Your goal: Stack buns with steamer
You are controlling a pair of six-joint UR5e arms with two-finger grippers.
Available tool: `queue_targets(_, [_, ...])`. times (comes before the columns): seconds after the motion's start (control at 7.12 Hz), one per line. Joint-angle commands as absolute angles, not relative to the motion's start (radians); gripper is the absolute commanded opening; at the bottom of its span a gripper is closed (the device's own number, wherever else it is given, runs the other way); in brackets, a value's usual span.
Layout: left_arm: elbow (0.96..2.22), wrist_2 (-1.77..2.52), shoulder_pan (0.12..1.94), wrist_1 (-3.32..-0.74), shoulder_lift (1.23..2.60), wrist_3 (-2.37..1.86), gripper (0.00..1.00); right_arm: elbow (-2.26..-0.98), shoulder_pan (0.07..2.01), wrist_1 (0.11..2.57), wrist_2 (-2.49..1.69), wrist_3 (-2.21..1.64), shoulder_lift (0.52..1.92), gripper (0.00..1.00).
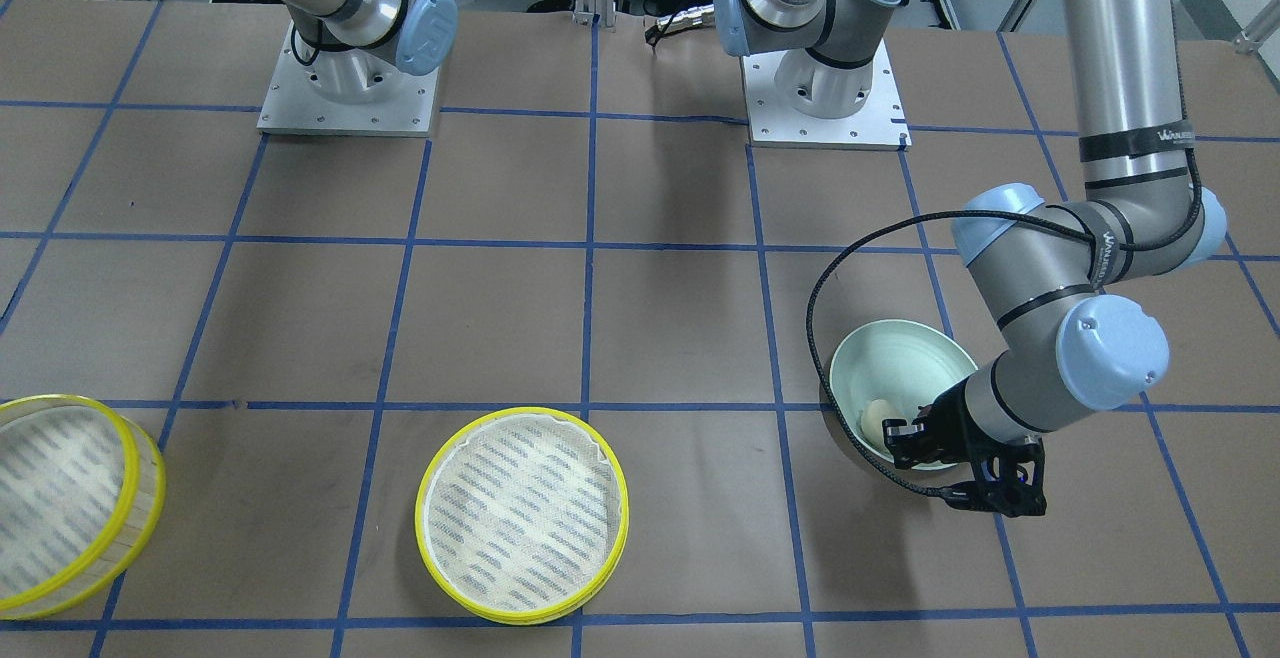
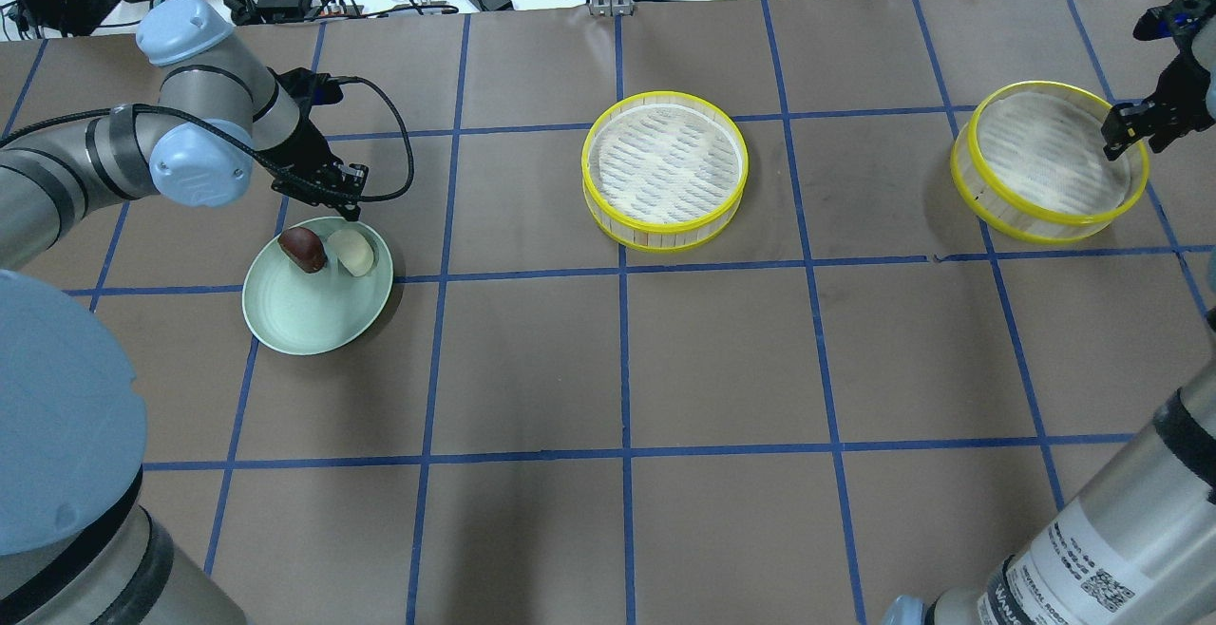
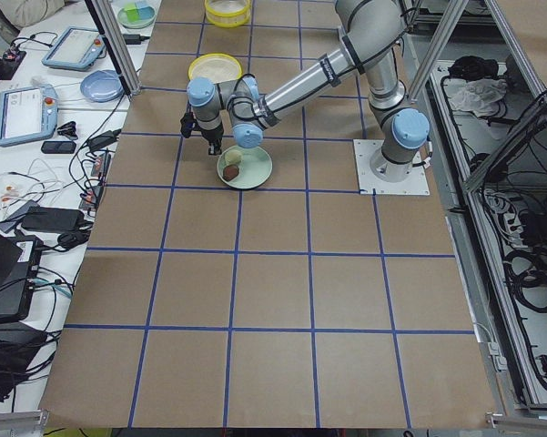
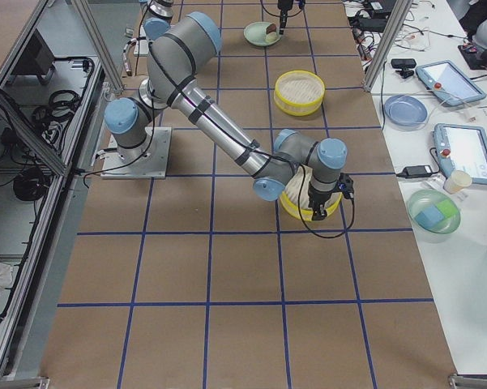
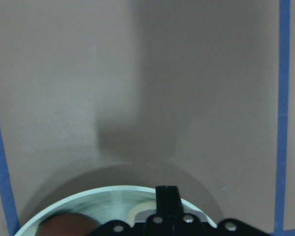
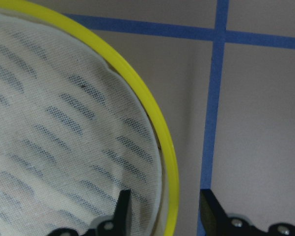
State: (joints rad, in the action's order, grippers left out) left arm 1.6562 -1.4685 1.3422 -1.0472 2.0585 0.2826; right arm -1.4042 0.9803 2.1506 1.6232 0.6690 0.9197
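Observation:
A cream-white bun and a dark reddish-brown bun lie side by side on a pale green plate. My left gripper hangs over the plate's far rim, just above the cream bun. In the left wrist view its fingers are pressed together and hold nothing. The shallow steamer tier sits at the table's middle. The taller tier sits at the right. My right gripper is open. In the right wrist view its fingers straddle the tier's yellow rim.
The plate lies under the left arm's wrist, with the cream bun showing. A cable loops from that wrist over the table. Both arm bases stand on metal plates at the robot's side. Bowls and electronics lie beyond the table's far edge.

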Motion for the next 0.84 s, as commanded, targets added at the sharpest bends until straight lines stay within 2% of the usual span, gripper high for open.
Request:
queue_targets(0.0, [1.655, -1.470, 1.342, -1.104, 2.054, 0.256, 1.00, -1.407, 0.977, 2.151, 1.628, 0.670, 0.920, 0.10])
queue_targets(0.14, [1.657, -1.470, 1.342, -1.144, 2.054, 0.230, 1.00, -1.405, 0.977, 2.151, 1.629, 0.669, 0.922, 0.00])
queue_targets(0.56, [1.674, -1.581, 1.342, -1.206, 2.057, 0.209, 1.00, -1.401, 0.977, 2.138, 1.623, 0.658, 0.949, 0.00])
queue_targets(0.7, [1.677, -1.574, 1.342, -1.195, 2.072, 0.209, 0.92, -1.401, 0.977, 2.114, 1.623, 0.640, 0.980, 0.00])
